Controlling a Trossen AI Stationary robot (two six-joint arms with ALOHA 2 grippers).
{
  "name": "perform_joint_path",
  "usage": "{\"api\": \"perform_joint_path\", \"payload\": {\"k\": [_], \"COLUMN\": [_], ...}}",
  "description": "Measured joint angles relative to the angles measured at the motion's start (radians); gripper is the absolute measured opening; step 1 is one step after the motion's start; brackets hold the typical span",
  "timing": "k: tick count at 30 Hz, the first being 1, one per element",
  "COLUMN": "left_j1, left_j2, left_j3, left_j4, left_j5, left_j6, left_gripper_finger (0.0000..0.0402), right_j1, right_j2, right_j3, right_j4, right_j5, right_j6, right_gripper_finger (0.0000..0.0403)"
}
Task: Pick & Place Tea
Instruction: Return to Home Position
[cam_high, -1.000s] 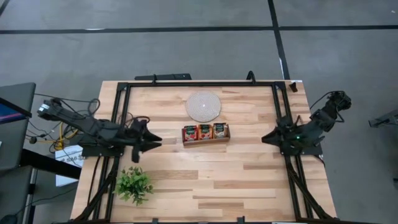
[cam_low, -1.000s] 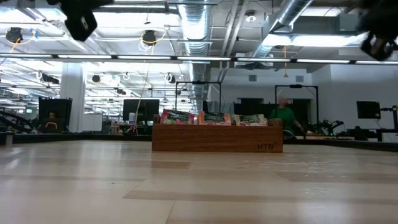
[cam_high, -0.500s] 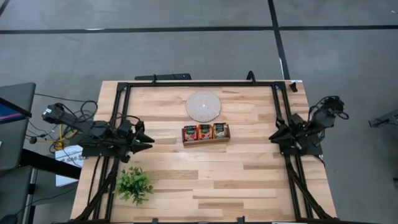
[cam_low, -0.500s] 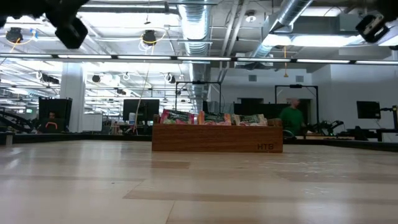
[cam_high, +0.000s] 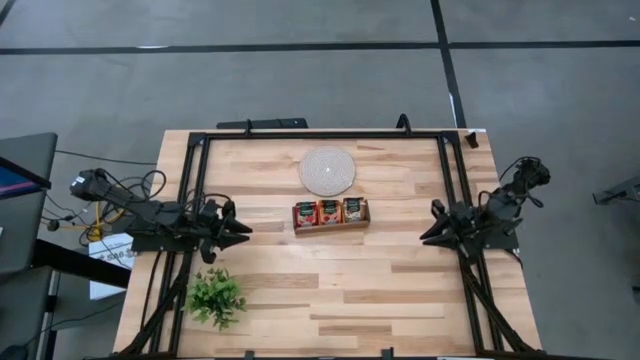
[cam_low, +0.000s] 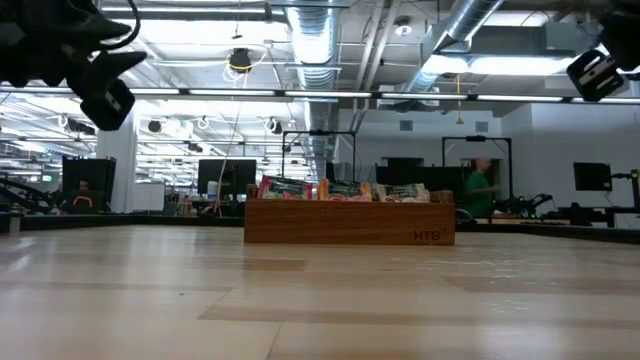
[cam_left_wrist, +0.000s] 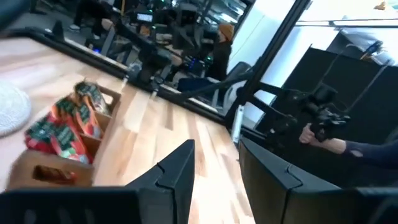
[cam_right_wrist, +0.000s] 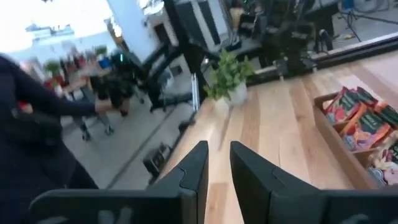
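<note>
Tea (cam_high: 330, 211): sachets, mostly red-orange, stand packed on edge in all three compartments of the wooden tray (cam_low: 350, 225) at the table's centre; every sachet that shows is in the tray.
Surroundings: the round woven mat (cam_high: 327, 171) lies at 12 o'clock from the tray, just apart from it; the small plant (cam_high: 215, 296) stands at 8 o'clock, well apart.
Left gripper (cam_high: 243, 229): at 9 o'clock from the tray, well apart, raised off the wood; fingers a little apart, nothing between them.
Right gripper (cam_high: 426, 233): at 3 o'clock, well apart; a narrow gap between its fingers, nothing held.
Handling: probably very light, thin and pliant; glossy wrappers likely slip and crumple under a hard squeeze.
Hold: best pinched across the flat faces at the upper edge standing proud of the tray wall; packed neighbours may lift along.
Stage: sorting looks finished.
</note>
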Motion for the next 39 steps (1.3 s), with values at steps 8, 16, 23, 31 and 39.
{"api": "perform_joint_path", "payload": {"k": [8,16,23,31,39], "left_j1": [0.0,0.0,0.0,0.0,0.0], "left_j2": [-0.002,-0.002,-0.002,-0.002,-0.001], "left_j3": [-0.003,-0.004,-0.005,-0.005,-0.005], "left_j4": [-0.016,-0.019,-0.012,-0.019,-0.027], "left_j5": [-0.026,-0.045,-0.049,-0.053,-0.064], "left_j6": [0.04,0.039,0.032,0.028,0.038], "left_gripper_finger": [0.0117,0.0117,0.0117,0.0117,0.0117], "right_j1": [0.001,-0.09,-0.251,-0.436,-0.511], "right_j2": [0.0,0.0,0.0,0.0,0.0], "right_j3": [-0.083,-0.155,-0.156,-0.156,-0.157], "right_j4": [0.114,0.151,0.152,0.135,0.146], "right_j5": [-0.106,-0.096,-0.217,-0.404,-0.483], "right_j6": [-0.055,-0.067,-0.124,-0.138,-0.172], "right_gripper_finger": [0.006,0.006,0.006,0.006,0.006]}}
